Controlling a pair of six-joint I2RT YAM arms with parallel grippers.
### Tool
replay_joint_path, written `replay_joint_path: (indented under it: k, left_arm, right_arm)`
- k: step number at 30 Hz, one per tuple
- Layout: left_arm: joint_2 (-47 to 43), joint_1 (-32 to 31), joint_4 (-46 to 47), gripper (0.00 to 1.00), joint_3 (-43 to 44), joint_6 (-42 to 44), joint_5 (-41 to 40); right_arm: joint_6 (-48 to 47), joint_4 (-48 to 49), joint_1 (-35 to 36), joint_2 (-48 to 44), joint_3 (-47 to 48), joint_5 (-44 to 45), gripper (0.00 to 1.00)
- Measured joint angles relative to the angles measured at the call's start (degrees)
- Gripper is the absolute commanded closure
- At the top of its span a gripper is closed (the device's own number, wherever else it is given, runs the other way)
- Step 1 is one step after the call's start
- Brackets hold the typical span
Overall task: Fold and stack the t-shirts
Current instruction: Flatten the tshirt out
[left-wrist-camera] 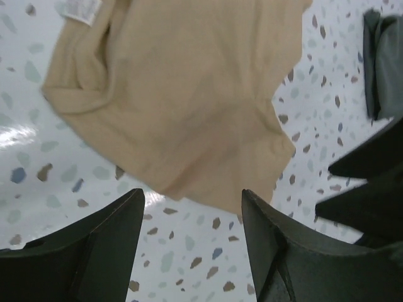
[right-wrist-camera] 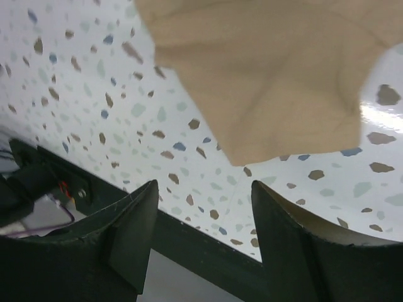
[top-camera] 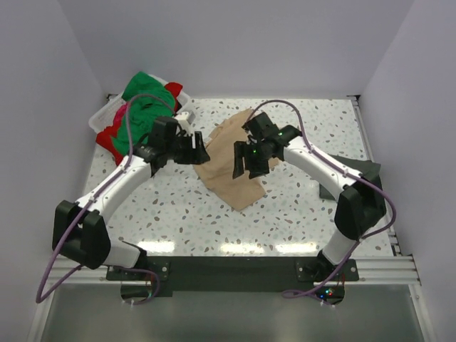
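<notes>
The tan t-shirt (top-camera: 229,182) lies rumpled in the middle of the speckled surface (top-camera: 214,221). The left hand (top-camera: 191,148) hovers at its left edge and the right hand (top-camera: 246,164) above it, both spread wide and empty. A green t-shirt (top-camera: 146,100) and a red t-shirt (top-camera: 110,139) spill from the white basket (top-camera: 102,115) at the far left corner.

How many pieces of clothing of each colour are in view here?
Tan shirt: 1
Green cloth: 1
Red cloth: 1
Pink cloth: 1
Dark grey cloth: 1
Total: 5 in view. The heap in the white basket may hide more.
</notes>
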Motion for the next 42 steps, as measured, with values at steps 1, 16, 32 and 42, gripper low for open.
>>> replay_joint_path:
  k: [1,16,32,42]
  left_arm:
    - [-0.2,-1.1,0.0,0.32,-1.8,0.0,0.9]
    - [13.8,-11.2,6.6,0.3,-7.4,-2.9,3.1]
    - [24.4,-9.7,13.7,0.28,-2.5,-7.3,5.4]
    - [24.6,-2.6,12.9,0.28,-2.4,-7.4,7.2]
  right_arm:
    - [1.4,1.1,-1.5,-0.8,-1.1,0.5,0.38]
    - [4.9,13.6,-15.0,-4.3,-12.0,12.5,0.26]
    - [-2.8,25.7,-19.6,26.8,11.2,13.2,0.45]
    - [-1.4,20.4,-19.4,23.2,3.9,8.1,0.91]
